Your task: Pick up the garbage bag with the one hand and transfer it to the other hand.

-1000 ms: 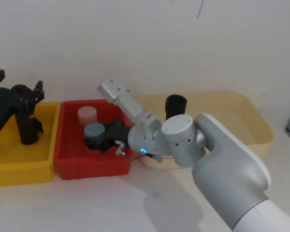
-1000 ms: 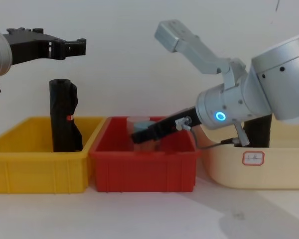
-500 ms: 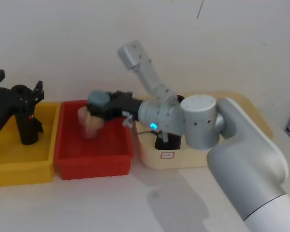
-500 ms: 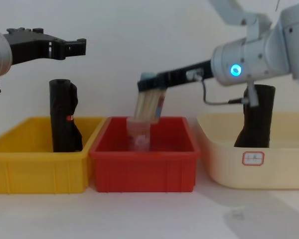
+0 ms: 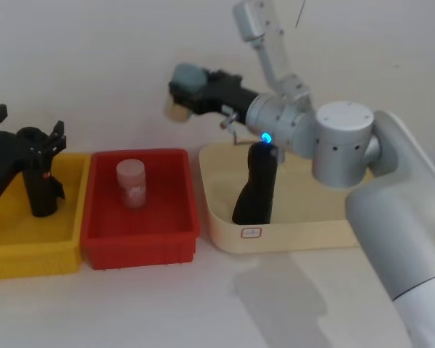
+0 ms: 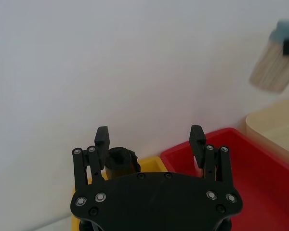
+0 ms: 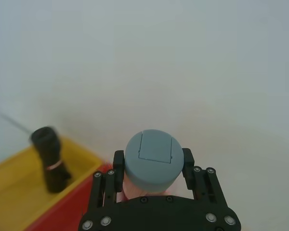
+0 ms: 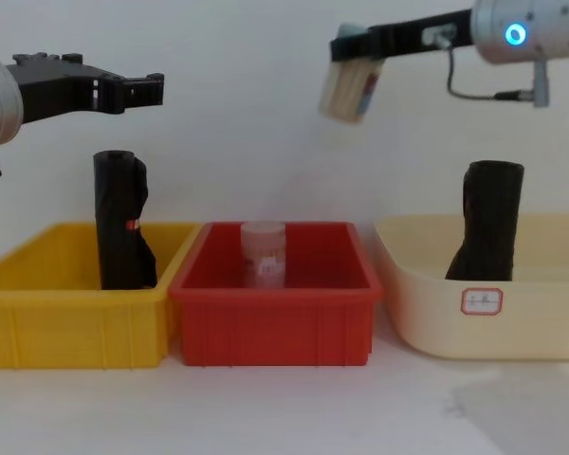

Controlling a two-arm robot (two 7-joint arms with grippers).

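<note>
A red bin (image 8: 275, 318) sits in the middle with a clear jar (image 8: 263, 253) inside. A yellow bin (image 8: 71, 322) is at left, a cream tub (image 8: 512, 313) at right.

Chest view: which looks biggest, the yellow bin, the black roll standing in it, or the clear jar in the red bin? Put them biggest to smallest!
1. Yellow bin, plainly the biggest.
2. Black roll with a red mark, tall and slim.
3. Clear jar, the smallest.

All three sit at about the same depth, so nearness hardly skews this.
</note>
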